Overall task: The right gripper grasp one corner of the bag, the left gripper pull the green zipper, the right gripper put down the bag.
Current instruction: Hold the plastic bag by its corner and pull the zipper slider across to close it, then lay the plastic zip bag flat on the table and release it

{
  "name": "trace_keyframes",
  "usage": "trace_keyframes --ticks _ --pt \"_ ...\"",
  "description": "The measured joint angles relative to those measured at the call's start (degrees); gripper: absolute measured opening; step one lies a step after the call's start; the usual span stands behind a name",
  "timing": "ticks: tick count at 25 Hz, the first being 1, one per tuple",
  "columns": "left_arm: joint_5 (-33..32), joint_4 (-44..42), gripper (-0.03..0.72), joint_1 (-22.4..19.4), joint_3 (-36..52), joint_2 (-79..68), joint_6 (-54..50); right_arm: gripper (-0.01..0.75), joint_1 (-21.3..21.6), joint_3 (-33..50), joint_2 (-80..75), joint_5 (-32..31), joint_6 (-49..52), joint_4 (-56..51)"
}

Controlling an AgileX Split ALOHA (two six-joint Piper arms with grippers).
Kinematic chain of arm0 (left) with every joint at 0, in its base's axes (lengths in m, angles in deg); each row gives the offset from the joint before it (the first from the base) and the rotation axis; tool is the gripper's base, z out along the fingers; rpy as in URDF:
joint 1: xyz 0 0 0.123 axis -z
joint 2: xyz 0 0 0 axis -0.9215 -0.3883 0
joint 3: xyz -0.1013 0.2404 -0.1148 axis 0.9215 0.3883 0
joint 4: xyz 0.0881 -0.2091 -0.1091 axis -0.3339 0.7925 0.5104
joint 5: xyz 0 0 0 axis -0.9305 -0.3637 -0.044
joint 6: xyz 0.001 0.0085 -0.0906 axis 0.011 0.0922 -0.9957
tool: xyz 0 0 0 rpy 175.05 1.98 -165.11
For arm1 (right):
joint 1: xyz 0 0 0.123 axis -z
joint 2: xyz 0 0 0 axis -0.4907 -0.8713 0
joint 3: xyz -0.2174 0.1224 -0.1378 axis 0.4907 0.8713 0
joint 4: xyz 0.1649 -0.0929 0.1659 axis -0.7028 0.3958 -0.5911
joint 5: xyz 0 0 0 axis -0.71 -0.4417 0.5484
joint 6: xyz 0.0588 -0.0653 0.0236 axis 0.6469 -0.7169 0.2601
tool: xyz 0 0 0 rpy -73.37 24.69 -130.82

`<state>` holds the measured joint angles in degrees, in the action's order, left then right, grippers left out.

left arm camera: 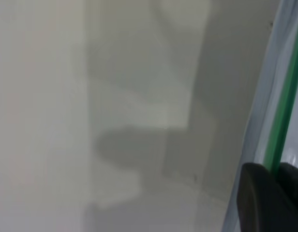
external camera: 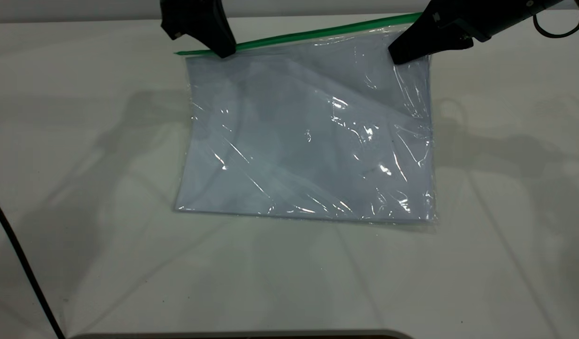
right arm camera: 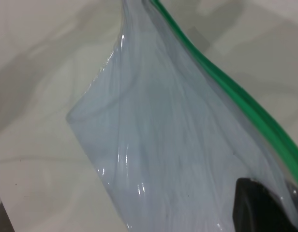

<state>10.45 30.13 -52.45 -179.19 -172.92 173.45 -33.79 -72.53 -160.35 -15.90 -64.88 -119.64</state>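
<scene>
The black wedge-jawed right gripper (external camera: 404, 52), at the exterior view's upper right, is clamped on the far right corner of the flat clear plastic bag (external camera: 308, 136). The plain black tapered left gripper (external camera: 223, 47), at upper centre-left, is pinched on the thin bright green zipper (external camera: 308, 34) near its left end. The bag, mid-frame on the white table (external camera: 82, 188), is empty. No writing is legible.
</scene>
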Motion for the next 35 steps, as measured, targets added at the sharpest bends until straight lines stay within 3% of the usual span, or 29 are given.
trace_keyframes --ticks 11,19,22,27,30,35 --pt "-0.1 -10.2 0.062 -0.3 0.0 0.0 -0.1 0.036 0.0 0.0 0.0 0.0 0.0 0.2" --pt "-0.3 -11.0 0.077 -0.4 0.0 0.0 -0.2 0.036 0.3 0.0 0.0 0.2 0.0 0.6" --pt "-0.3 -10.3 0.127 -0.6 0.0 0.0 -0.2 0.036 0.4 0.0 0.0 0.5 0.0 0.8" --pt "-0.4 -6.9 0.3 -0.9 0.0 0.0 -0.2 0.053 0.5 0.0 0.0 1.8 0.5 1.1" --pt "0.1 -4.9 0.412 -0.9 0.0 0.0 -0.2 0.13 0.5 0.0 0.0 1.9 0.6 0.9" --pt "0.9 -1.0 0.512 -0.9 0.0 0.0 -3.5 0.45 0.6 0.0 0.2 1.8 5.0 0.6"
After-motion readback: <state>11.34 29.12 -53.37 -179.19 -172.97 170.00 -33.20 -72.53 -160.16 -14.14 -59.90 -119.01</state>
